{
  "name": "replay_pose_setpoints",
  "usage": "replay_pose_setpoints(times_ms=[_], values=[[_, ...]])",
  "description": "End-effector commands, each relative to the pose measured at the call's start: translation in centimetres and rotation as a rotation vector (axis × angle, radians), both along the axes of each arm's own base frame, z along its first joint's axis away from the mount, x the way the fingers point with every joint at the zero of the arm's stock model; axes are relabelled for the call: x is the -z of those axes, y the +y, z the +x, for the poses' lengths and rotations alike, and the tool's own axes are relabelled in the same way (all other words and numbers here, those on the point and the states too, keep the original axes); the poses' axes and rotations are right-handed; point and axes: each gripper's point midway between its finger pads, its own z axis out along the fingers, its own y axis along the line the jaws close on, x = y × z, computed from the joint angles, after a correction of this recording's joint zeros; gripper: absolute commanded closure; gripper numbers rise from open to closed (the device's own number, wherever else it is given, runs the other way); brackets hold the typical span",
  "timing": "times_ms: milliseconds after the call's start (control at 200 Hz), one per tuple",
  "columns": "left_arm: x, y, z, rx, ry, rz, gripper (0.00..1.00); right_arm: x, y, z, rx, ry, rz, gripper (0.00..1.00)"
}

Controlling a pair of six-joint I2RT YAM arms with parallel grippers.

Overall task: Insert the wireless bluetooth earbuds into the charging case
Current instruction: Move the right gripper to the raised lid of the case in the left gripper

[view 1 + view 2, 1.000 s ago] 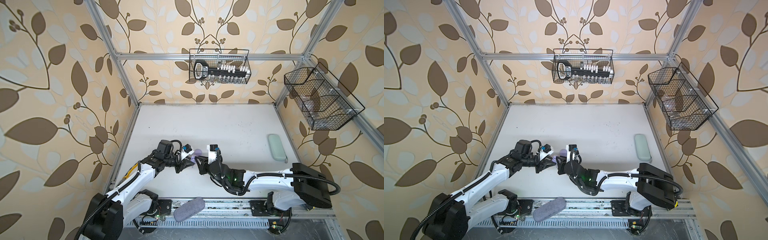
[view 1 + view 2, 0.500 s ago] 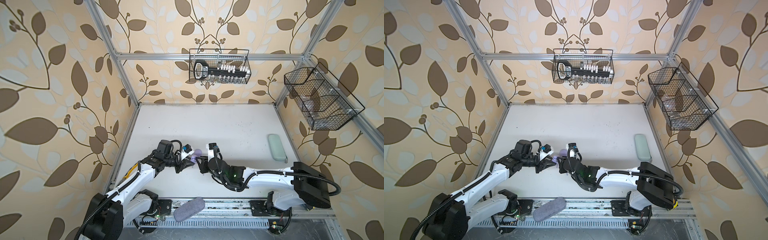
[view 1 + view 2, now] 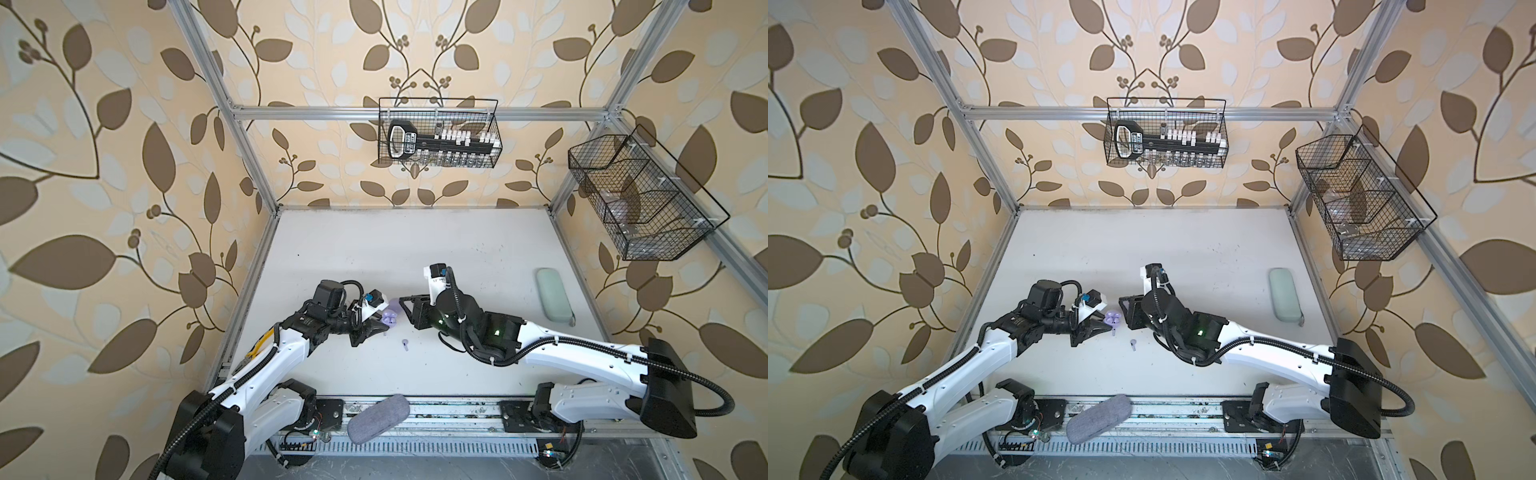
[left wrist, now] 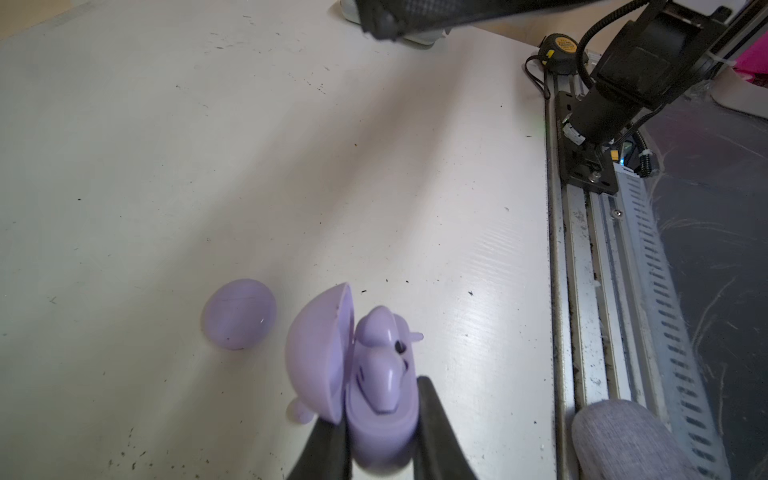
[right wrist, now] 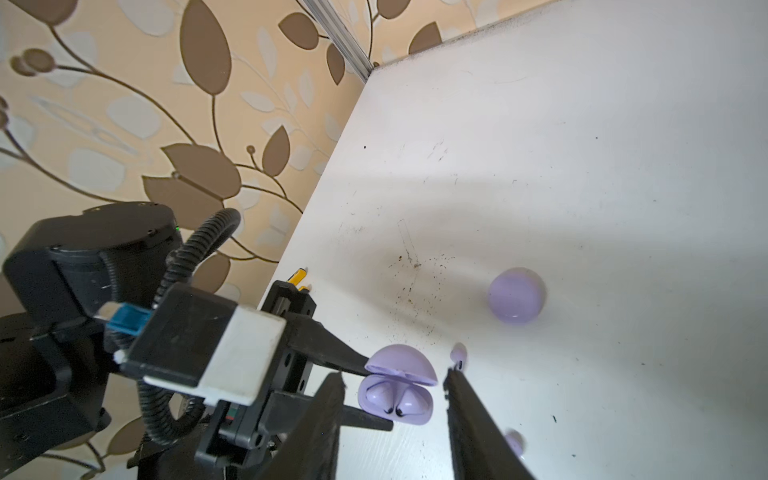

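Jaws of the left gripper (image 3: 382, 323) are clamped on the open round lavender plastic charging case (image 5: 397, 390), low and centre-left in both top views, with two pale-lavender earbuds (image 4: 380, 353) seated inside. Just beside it the right gripper (image 3: 405, 311) stands parted, holding nothing. One loose earbud (image 3: 405, 343) lies just below on the white tabletop (image 3: 415, 249).

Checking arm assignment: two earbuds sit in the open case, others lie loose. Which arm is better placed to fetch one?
Right, most likely. The right claw is open and empty near the loose earbud; the left claw is shut on the open case, steadying it.
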Motion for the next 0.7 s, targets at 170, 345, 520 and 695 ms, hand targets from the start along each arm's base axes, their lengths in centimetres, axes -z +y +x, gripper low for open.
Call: replay_pose_setpoints(times_ms=[170,345,520,695], values=[[-1.2,-0.8,-1.2,0.079,-0.065,-0.018,1.0,2.4,-0.9,-0.5,-0.123,0.171,-0.069,0.57],[-0.9,-1.1,-2.1,0.108,-0.086,-0.006,1.0,3.6,-0.7,-0.3,-0.161,0.248,-0.093,0.58],[-0.6,-1.4,-2.9,0.145,-0.106,0.013,1.0,2.8,-0.3,0.3,-0.186,0.261,-0.056,0.58],[0.0,-1.8,-3.7,0.18,-0.124,0.047,1.0,3.6,-0.3,0.8,-0.212,0.323,-0.04,0.58]])
